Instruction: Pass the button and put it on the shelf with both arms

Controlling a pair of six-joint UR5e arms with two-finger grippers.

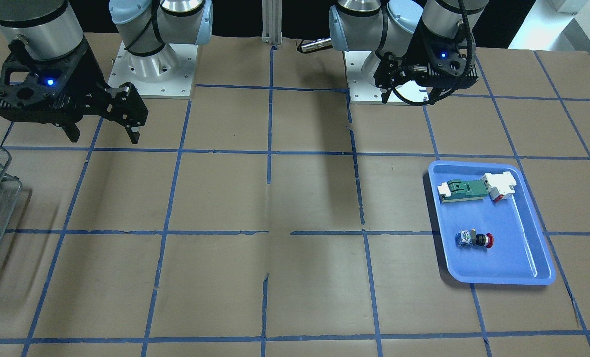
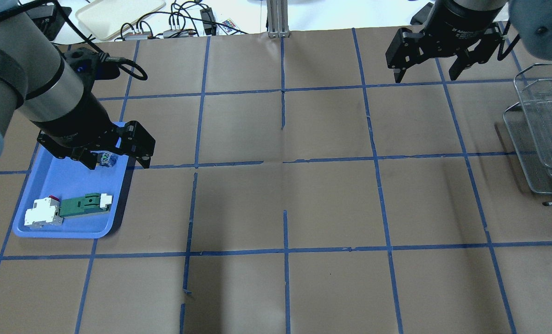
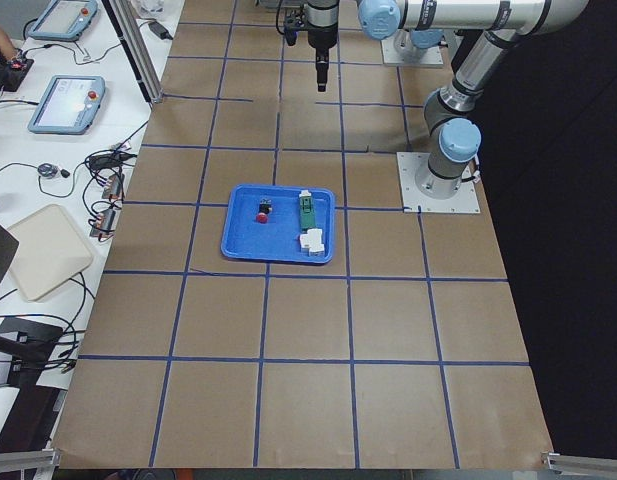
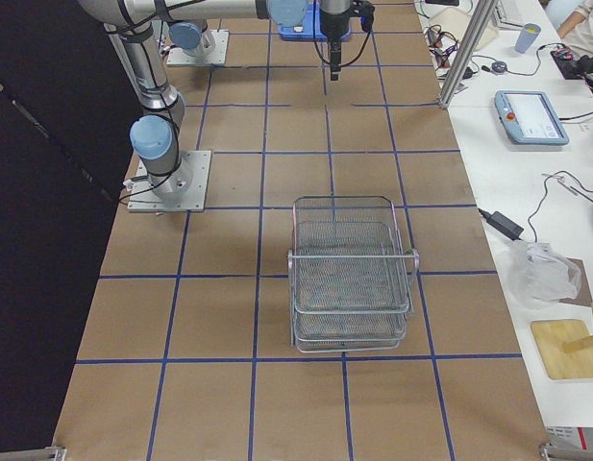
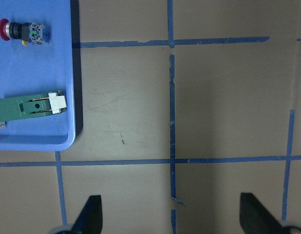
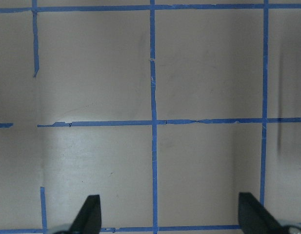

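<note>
Button (image 1: 474,239) on its side in blue tray (image 1: 515,250); left jaws and right jaws spread, empty.

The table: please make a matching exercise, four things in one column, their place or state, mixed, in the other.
1 button
2 green-and-white component
3 wire shelf
4 left gripper

A jaws open, empty
B on the table, robot's right side
C in the blue tray, beside the white block
D in the tray, alone

Pairs: 1-D, 2-C, 3-B, 4-A
</note>
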